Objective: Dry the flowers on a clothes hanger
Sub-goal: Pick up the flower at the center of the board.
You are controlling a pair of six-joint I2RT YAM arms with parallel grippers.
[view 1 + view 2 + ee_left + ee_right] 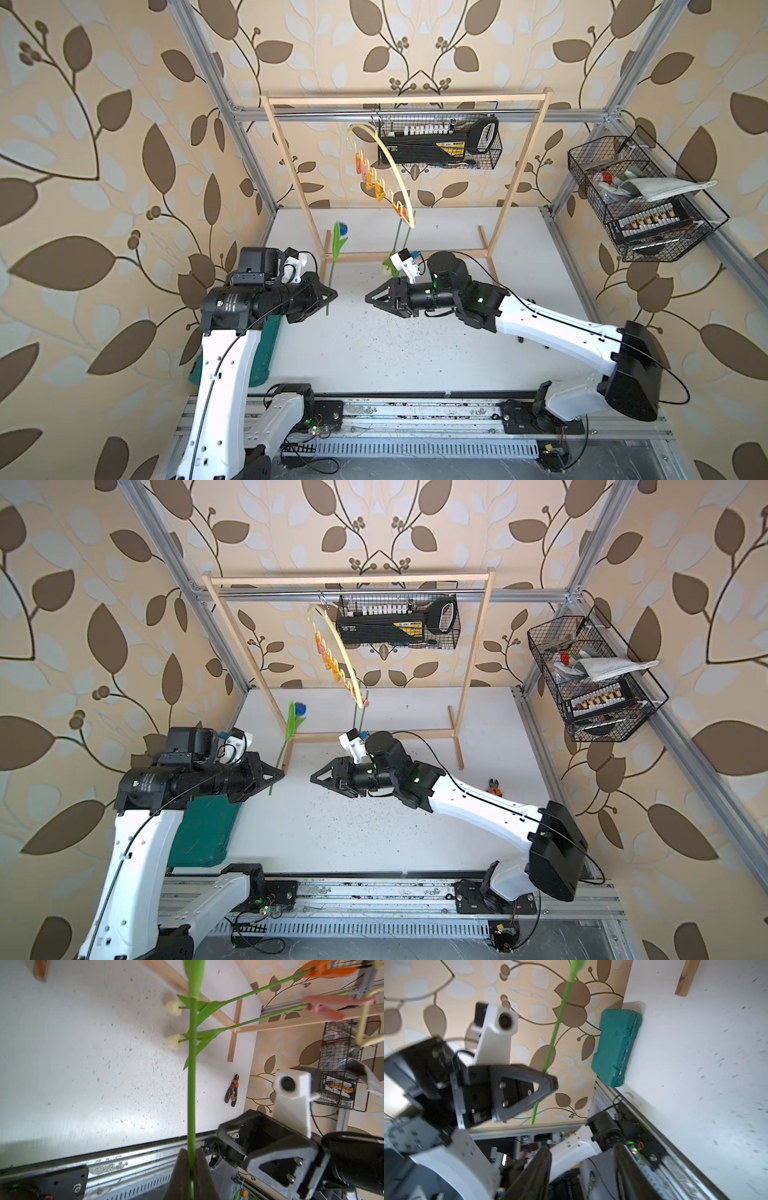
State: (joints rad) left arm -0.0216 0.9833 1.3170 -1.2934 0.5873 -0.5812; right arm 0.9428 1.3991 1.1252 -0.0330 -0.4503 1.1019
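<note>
Tulip stem (192, 1095), thin, smooth, is pinched by left gripper (191, 1152); right gripper (582, 1147) is spread, empty; blue head (342, 228) is blurred.

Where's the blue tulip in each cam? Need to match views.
In a top view: blue tulip left of centre, stem in left hand.
In a top view: blue tulip left of centre too.
Left wrist: stem only, through the picture's middle.
Right wrist: stem only, crossing wallpaper.
Landmark: left hand shut on the stem, in all four.

Robot lab cell: aluminium frame (193, 45), wallpaper panels (83, 124), base rail (415, 409).
</note>
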